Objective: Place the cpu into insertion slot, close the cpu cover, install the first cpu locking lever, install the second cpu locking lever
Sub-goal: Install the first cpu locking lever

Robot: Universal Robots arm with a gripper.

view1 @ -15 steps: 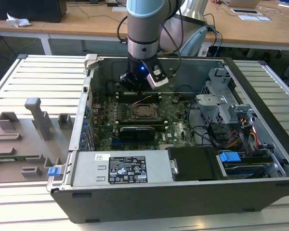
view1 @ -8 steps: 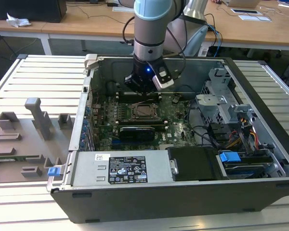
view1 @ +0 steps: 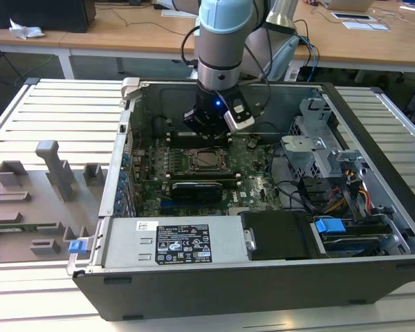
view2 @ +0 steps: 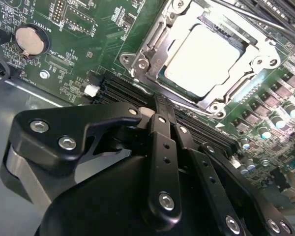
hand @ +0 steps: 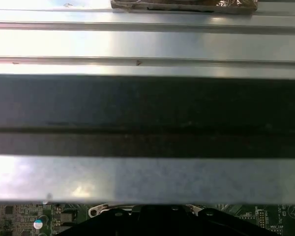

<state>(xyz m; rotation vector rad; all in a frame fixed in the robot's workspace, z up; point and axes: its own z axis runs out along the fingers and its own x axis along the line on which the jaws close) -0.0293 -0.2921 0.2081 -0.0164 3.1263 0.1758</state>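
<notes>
The cpu (view2: 204,54), with a pale silver top, lies in the insertion slot (view1: 209,160) on the green board. The silver cpu cover (view2: 155,39) lies flat around it, and the chip shows through its window. My gripper (view2: 160,104) is black, its two fingers pressed together with nothing seen between them. Their tips are right beside the socket's near edge, where a thin metal lever rod (view2: 199,107) runs along the frame. In the exterior view the gripper (view1: 207,128) reaches down into the case just behind the socket.
The open computer case (view1: 373,131) surrounds the board with metal walls. Drive cages and cables (view1: 332,187) fill the exterior view's right, and a power supply (view1: 173,242) is at the front. The case's metal wall (hand: 147,98) is close behind the wrist. Grey fixtures (view1: 55,169) stand at the exterior view's left.
</notes>
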